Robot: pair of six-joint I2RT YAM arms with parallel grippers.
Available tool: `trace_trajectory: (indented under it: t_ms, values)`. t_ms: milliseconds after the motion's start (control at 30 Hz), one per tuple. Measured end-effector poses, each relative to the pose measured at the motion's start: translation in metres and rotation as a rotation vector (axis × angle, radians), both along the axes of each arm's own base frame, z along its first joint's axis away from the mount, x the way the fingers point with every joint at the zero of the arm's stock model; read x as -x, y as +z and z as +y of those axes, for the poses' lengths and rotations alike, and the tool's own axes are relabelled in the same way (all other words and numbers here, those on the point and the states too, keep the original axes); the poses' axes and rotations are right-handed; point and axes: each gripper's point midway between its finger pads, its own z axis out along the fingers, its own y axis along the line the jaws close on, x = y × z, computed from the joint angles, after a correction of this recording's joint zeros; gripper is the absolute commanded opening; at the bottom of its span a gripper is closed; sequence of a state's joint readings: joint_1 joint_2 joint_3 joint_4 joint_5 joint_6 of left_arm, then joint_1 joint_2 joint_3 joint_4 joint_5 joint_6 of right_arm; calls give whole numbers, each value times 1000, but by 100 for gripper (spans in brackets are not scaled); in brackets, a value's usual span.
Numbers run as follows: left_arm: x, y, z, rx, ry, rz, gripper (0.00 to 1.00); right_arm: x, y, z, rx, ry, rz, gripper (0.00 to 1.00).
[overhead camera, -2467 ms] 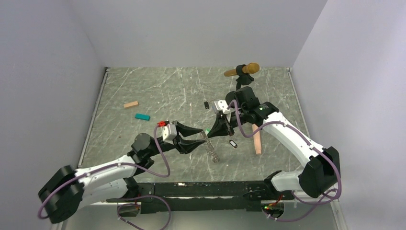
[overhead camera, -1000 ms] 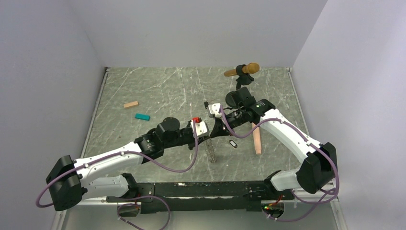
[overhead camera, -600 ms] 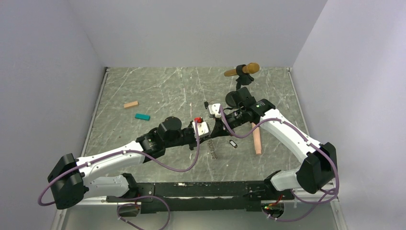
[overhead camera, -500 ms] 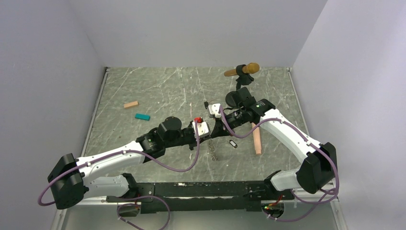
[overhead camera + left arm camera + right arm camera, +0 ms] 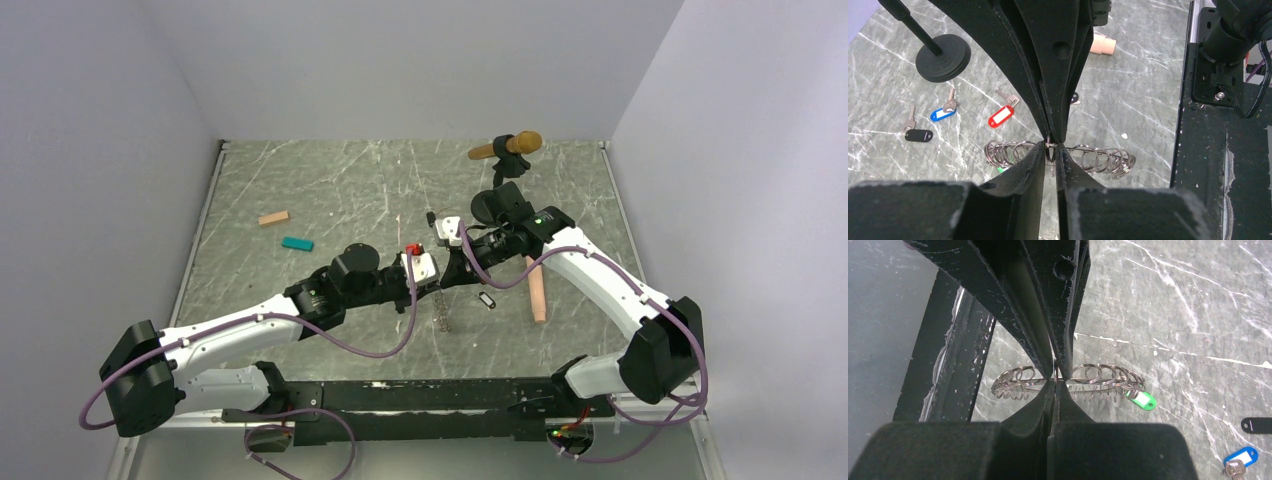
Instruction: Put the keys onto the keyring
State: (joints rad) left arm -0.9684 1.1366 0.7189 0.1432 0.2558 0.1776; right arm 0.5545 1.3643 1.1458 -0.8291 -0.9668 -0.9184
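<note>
Metal keyring (image 5: 1108, 160) sits pinched between your left tool (image 5: 1050, 146) and right tool (image 5: 1054, 382), both clamped nearly shut on its wire, near the bench's (image 5: 330, 190) middle.

Keys (image 5: 1000, 115) on table (image 5: 1138, 95), near keyring (image 5: 1103, 157) — scattered

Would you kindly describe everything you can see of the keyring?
The keyring is a large grey metal ring, its rim crowded with small wire loops like a coil. Both wrist views show it edge-on against the marbled table. The left tool and right tool are both shut on its rim at one spot near the middle. A green-tagged key sits at one end; whether it is threaded on is unclear.
</note>
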Motion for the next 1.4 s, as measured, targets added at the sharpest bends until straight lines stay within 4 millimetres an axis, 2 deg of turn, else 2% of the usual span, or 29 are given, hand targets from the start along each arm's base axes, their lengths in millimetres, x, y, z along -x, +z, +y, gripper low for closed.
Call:
trace_trajectory:
  t_ms: [167,300,633,700,800,1067,1233,1400]
  values:
    - [-1,1,0,4,8,3,27,1,0,1,1,3,2,0]
    - [-1,3,1,9,12,-1,25,1,-1,1,1,4,4,0]
    - [-1,7,1,22,18,-3,8,1,0,2,0,6,2,0]
    - [-1,7,1,21,18,-3,0,1,0,2,0,6,2,0]
    - [-1,7,1,21,18,-1,0,1,0,2,0,6,2,0]
    - [-2,4,3,10,27,0,0,2,2,3,-9,12,7,35]
    - [6,-6,18,8,36,-11,0,7,10,5,-46,46,7,44]
    - [18,-4,32,45,8,-67,0,13,19,5,-80,89,-1,46]
